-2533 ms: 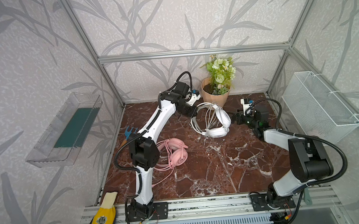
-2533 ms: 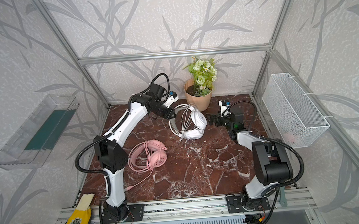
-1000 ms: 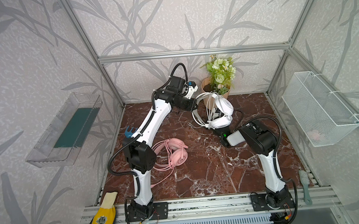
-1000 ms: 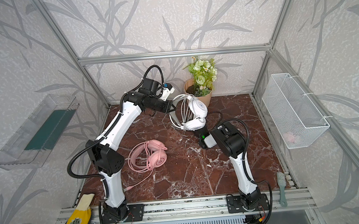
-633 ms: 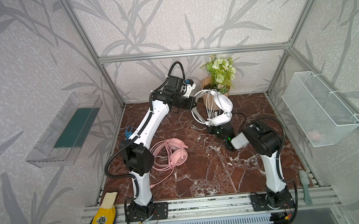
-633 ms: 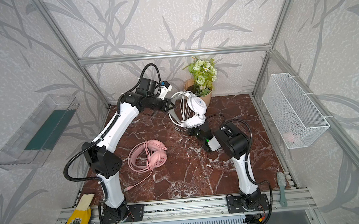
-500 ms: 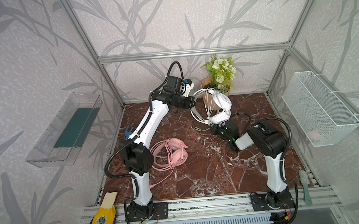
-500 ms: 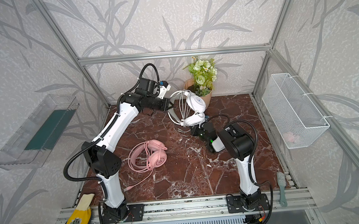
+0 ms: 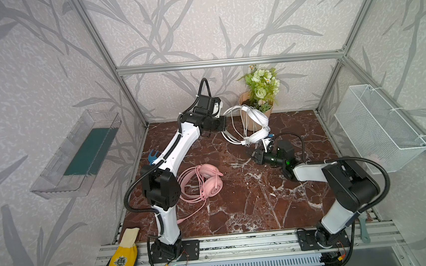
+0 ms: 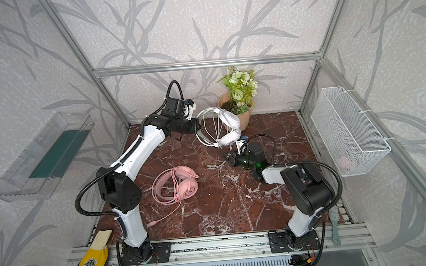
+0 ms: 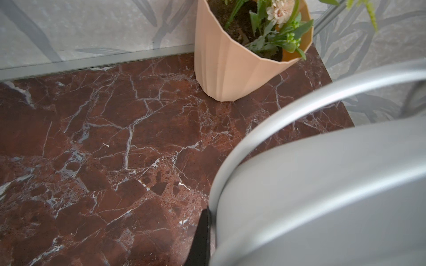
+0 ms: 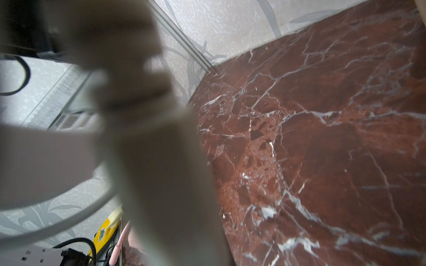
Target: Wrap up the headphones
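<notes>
White headphones are pinched aloft by the left pincer. The right pincer is pressed together, possibly on their cable.

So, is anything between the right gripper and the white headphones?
Only the white headphones' cable. The right gripper sits just below the white headphones, which hang from the left gripper; the pink headphones lie apart on the table.

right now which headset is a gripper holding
The white headphones, gripped at the headband by the left gripper; the pink headphones lie untouched on the table.
</notes>
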